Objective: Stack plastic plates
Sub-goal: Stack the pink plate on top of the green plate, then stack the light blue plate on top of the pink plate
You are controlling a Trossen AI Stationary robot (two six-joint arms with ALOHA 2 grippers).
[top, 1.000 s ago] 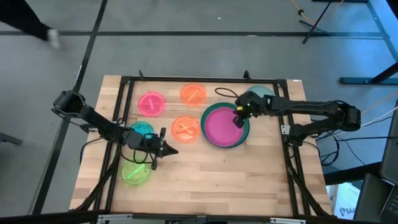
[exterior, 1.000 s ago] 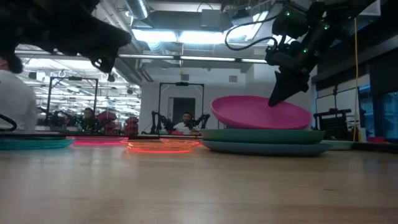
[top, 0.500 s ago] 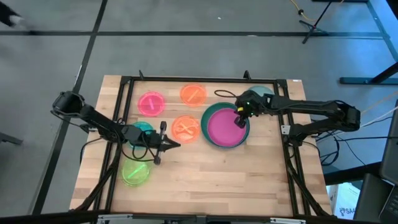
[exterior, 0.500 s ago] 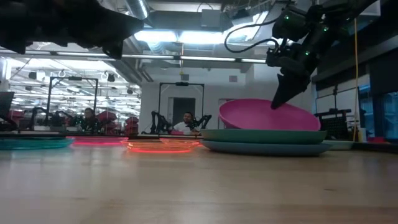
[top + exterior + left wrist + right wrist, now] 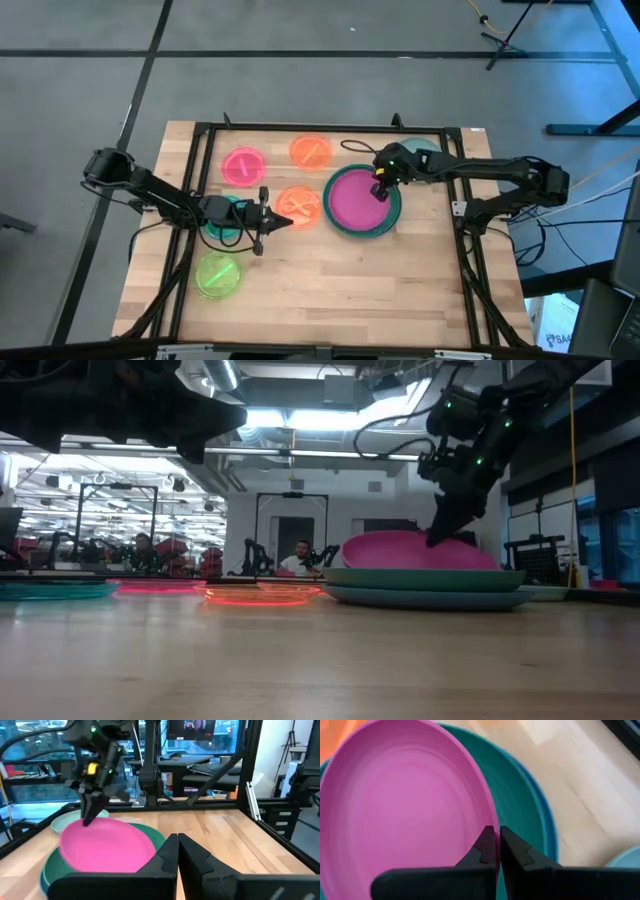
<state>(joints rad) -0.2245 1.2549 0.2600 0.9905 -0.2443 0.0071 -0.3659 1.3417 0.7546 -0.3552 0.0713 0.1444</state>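
The large magenta plate (image 5: 355,203) lies on the dark green plate (image 5: 332,216), which sits on the blue plate (image 5: 547,826), right of the table's middle. My right gripper (image 5: 381,192) is shut on the magenta plate's far-right rim. My left gripper (image 5: 288,221) is shut and holds nothing. It hovers between the teal plate (image 5: 226,214) and the nearer small orange plate (image 5: 298,204). The small pink plate (image 5: 243,165), the second orange plate (image 5: 311,152) and the lime plate (image 5: 218,275) lie flat on the table. My right gripper pinches the magenta plate's rim (image 5: 492,822) on its far-right side between the two fingertips (image 5: 485,842). The fingers come from above, slanting down from the table's far right (image 5: 437,540). The plate rests tilted on the dark green plate (image 5: 420,577).
A grey-green plate (image 5: 424,150) lies at the far right, partly under my right arm. A black cable (image 5: 358,148) runs along the far side. Bare wood (image 5: 350,290) fills the near half of the table, right of the lime plate. A black frame surrounds the table.
My right gripper has come down and lowered the magenta plate's raised rim a little; the plate is still tilted on the dark green plate. My left gripper, still shut, has moved toward the far edge and a little right, from beside the lime plate to beside the nearer orange plate.
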